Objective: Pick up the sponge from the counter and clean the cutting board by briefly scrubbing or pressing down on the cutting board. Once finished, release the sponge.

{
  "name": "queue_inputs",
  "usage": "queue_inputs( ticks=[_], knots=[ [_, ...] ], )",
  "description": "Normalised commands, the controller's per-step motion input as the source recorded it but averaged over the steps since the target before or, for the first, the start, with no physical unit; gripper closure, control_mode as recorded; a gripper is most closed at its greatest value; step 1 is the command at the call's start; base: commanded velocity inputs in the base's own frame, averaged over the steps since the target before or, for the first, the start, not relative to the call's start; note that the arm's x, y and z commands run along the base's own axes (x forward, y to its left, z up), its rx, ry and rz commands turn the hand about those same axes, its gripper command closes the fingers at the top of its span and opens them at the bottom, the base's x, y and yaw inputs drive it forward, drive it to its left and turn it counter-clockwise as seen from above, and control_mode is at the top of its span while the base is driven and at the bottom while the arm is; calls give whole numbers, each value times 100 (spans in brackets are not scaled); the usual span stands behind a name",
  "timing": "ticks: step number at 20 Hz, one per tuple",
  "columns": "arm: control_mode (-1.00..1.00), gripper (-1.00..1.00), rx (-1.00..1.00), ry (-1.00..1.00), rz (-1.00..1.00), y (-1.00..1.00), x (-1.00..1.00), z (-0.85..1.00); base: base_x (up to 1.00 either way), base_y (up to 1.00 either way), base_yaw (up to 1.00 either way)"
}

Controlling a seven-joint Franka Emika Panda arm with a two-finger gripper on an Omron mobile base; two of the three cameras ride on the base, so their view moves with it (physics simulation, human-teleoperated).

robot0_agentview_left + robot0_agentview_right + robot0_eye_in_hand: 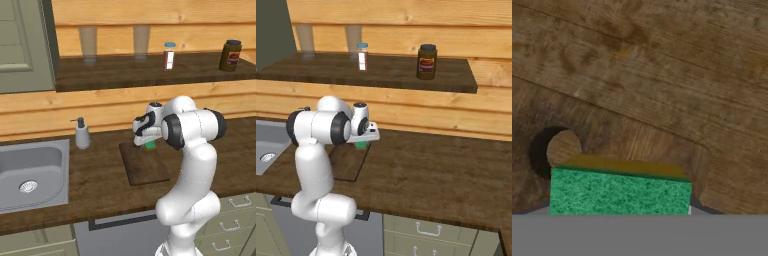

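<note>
Left base view, left to right: steel sink (pixel 32 175) set into the counter (pixel 100 190) at 9 o'clock, soap dispenser (pixel 82 134) just beside its far right corner, then the cutting board (pixel 144 163) at centre. The pincer (pixel 149 142) hangs over the board's far edge, at 12 o'clock of the board. A sliver of green, the sponge (pixel 150 145), shows under the hand. On the shelf (pixel 150 72) above: two glasses (pixel 88 45), a small shaker (pixel 169 55), a dark jar (pixel 230 55) at far right.

Right base view: the robot's own arm hides most of the board; only its near right part (pixel 348 162) shows. The sponge (pixel 361 145) shows as a green block beneath the hand, at the board's far right corner.

Hand view: the sponge (pixel 619 192) sits between the fingertips, green face toward the camera, yellowish layer behind. Below it the board's rounded corner and a round hole (pixel 559 150) at 9 o'clock, detail neither base view gives. The pincer is narrowed onto the sponge; whether the sponge touches the board, I cannot tell.
</note>
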Motion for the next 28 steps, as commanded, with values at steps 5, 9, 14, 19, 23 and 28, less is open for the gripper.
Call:
queue_inputs(
  ticks=[5,9,14,19,23,28],
  knots=[
    [-100,100,0,0,2,3,17,-2,0,0,0],
    [-100,100,0,0,16,29,-2,-3,0,0,0],
    [-100,100,7,4,20,30,-10,0,0,0,0],
    [-100,100,16,4,18,12,-9,-7,0,0,0],
    [-100,100,2,-1,16,12,-36,-5,0,0,0],
    [-100,100,-18,-14,9,25,-69,-1,0,0,0]
  ],
)
